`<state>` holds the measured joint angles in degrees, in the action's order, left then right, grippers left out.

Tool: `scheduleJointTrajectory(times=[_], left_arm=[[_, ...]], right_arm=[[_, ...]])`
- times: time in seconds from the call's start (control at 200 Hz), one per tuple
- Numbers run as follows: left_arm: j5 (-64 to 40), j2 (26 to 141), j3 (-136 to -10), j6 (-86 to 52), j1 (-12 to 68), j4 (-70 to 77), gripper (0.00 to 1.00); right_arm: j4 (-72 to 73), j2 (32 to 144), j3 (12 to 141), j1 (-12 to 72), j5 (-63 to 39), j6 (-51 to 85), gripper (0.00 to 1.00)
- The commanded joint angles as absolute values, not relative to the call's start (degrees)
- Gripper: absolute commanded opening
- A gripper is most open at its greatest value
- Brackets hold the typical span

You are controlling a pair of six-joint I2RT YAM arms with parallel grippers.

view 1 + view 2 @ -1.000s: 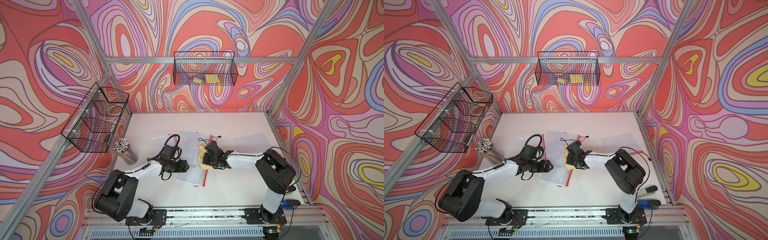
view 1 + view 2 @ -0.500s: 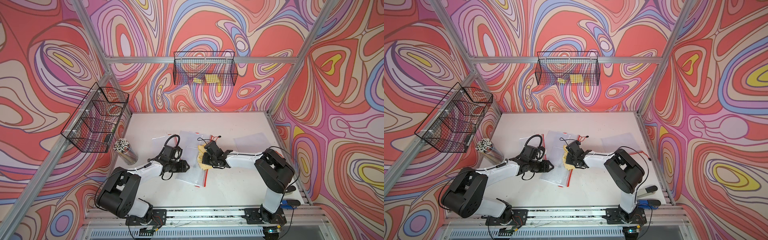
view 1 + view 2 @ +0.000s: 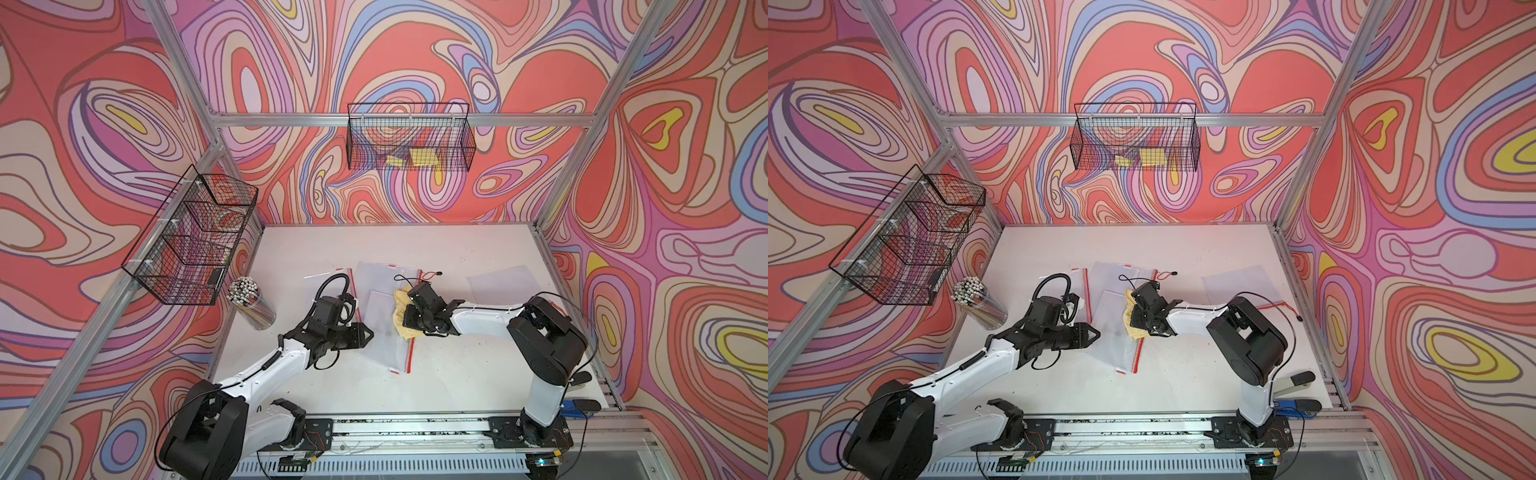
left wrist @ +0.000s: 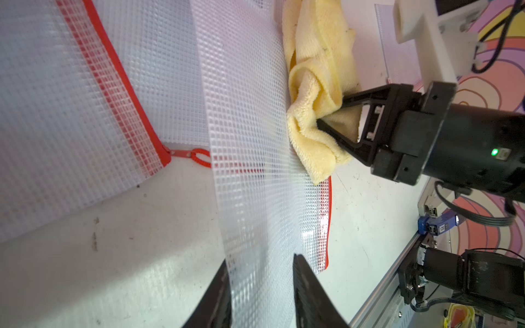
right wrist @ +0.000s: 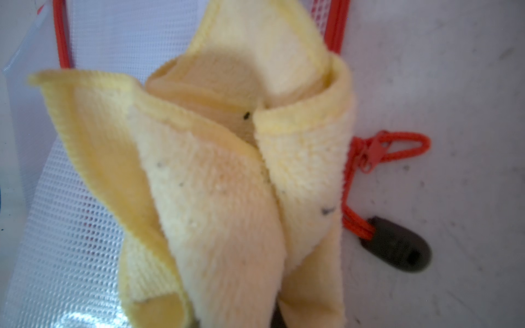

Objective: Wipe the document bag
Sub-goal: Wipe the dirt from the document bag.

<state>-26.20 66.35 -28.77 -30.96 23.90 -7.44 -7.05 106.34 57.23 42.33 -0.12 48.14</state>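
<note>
The document bag point(image 3: 384, 343) point(image 3: 1113, 340) is a clear mesh pouch with a red zipper, lying mid-table with its left side raised off the table. My left gripper point(image 3: 369, 332) point(image 3: 1098, 332) sits at the bag's left edge. In the left wrist view the bag point(image 4: 255, 170) runs between the left gripper's point(image 4: 260, 284) fingers, which stand apart, one on each side of the sheet. My right gripper point(image 3: 409, 322) point(image 3: 1133, 322) point(image 4: 326, 113) is shut on a crumpled yellow cloth point(image 3: 405, 330) point(image 4: 312, 85) point(image 5: 227, 184) resting on the bag's right side by the zipper. In the right wrist view the cloth hides the fingers.
Other clear bags lie behind and beside it point(image 3: 328, 282) point(image 3: 386, 272) point(image 3: 498, 284). A cup of pens point(image 3: 253, 307) stands at the left. Wire baskets hang on the left wall point(image 3: 191, 237) and back wall point(image 3: 411, 141). A red zipper cord with a black toggle point(image 5: 395, 247) lies by the cloth.
The left gripper's jaws have narrowed around the bag's edge, rising a little. The right gripper still holds the cloth and has barely shifted.
</note>
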Motion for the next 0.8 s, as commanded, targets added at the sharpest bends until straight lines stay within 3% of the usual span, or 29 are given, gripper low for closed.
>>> scheduleJointTrajectory(times=[0.0, 0.165, 0.3, 0.626, 0.796], left_arm=[[-27.38, 65.25, -27.25, -32.55, 23.73, -7.83, 0.28], [-27.25, 66.41, -27.56, -32.42, 23.77, -8.23, 0.16], [-26.19, 66.42, -27.87, -31.92, 23.8, -9.45, 0.11], [-20.66, 62.3, -28.99, -33.24, 23.81, -17.07, 0.24], [-20.94, 61.06, -28.6, -33.87, 23.74, -17.75, 0.07]], right_arm=[[-19.29, 113.87, 53.5, 42.82, -3.11, 47.56, 0.0], [-19.49, 114.5, 54.16, 42.8, -3.59, 47.38, 0.0], [-19.68, 114.36, 54.1, 42.84, -3.45, 47.48, 0.0], [-20.12, 115.44, 53.71, 42.85, -3.2, 47.31, 0.0], [-19.95, 116.22, 54.05, 42.87, -3.16, 47.16, 0.0]])
